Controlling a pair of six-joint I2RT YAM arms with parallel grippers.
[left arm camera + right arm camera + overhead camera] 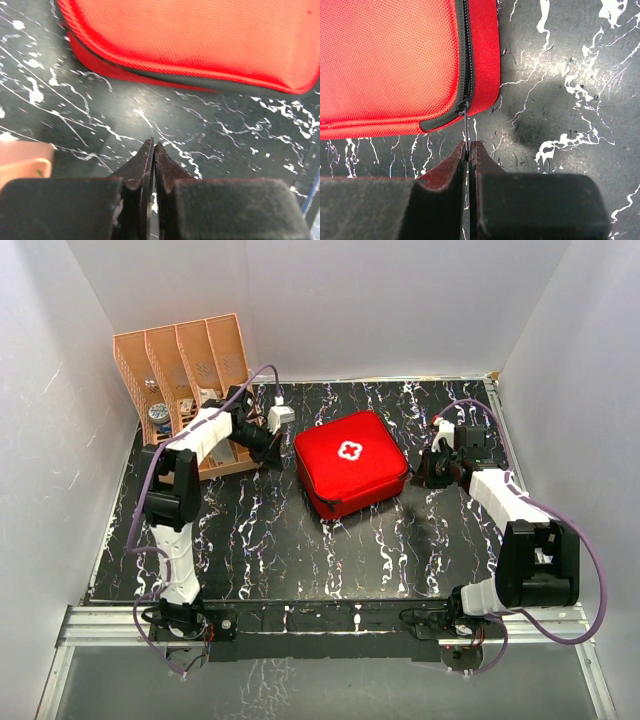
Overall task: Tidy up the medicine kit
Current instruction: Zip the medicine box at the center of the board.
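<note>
The medicine kit (350, 465), a red soft case with a white cross, lies zipped shut in the middle of the black marbled table. My left gripper (280, 458) hovers just off its left edge, shut and with nothing in it. In the left wrist view its tips (154, 144) meet above the table, a short way from the kit (200, 35). At the kit's right corner my right gripper (420, 476) is shut on the thin black zipper pull (464, 127). In the right wrist view the pull runs from the zip end of the kit (385, 60) into the closed gripper (468, 144).
An orange slotted rack (185, 370) with small items stands at the back left, close behind the left arm; its corner (25, 160) shows in the left wrist view. White walls enclose the table on three sides.
</note>
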